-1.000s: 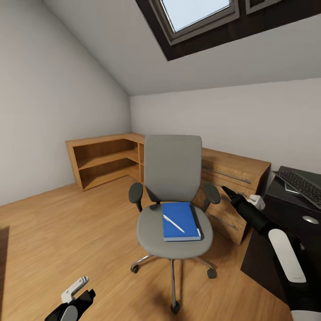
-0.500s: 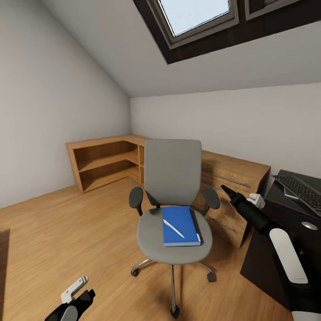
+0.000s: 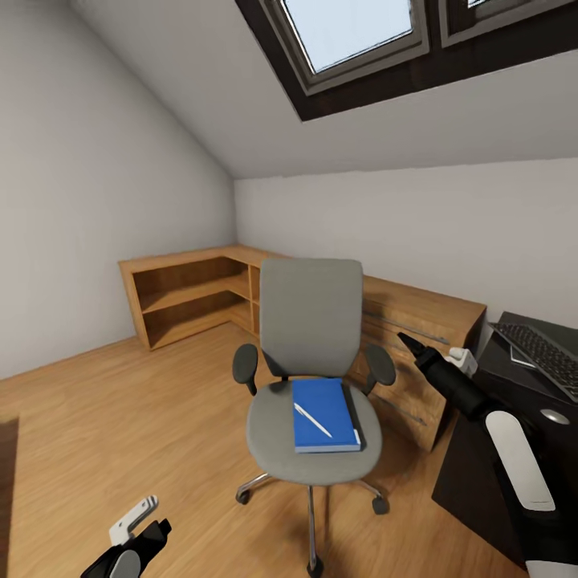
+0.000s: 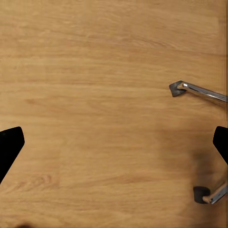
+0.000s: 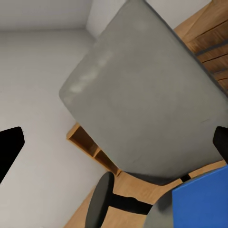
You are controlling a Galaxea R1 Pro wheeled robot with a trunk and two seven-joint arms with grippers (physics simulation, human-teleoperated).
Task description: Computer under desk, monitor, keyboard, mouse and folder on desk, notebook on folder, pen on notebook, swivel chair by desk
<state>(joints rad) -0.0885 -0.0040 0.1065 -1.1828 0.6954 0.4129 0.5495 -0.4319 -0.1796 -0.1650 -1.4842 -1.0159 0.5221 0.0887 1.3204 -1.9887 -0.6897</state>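
Observation:
The grey swivel chair (image 3: 311, 321) stands mid-room on the wood floor. On its seat lies a blue notebook (image 3: 325, 404) with a white pen (image 3: 312, 420) on top. A thin dark edge of the folder (image 3: 356, 416) shows under the notebook's right side. At the right, a dark desk (image 3: 482, 457) carries the keyboard (image 3: 542, 347) and has a grey knob on its front. My right gripper (image 3: 408, 343) hovers open beside the chair's right armrest; its wrist view faces the chair back (image 5: 142, 104) and the notebook (image 5: 204, 202). My left gripper (image 3: 148, 522) hangs low and open over the floor, near the chair's legs (image 4: 197, 91).
A low wooden shelf unit (image 3: 185, 293) runs along the back wall and joins a wooden drawer cabinet (image 3: 421, 325) behind the chair. A skylight (image 3: 353, 28) sits in the sloped ceiling. Open wood floor (image 3: 120, 417) spreads to the left of the chair.
The whole picture has shifted slightly, so the camera has moved; the desk edge sits a little lower. Chair, notebook and pen stay put, and both arms keep their pose.

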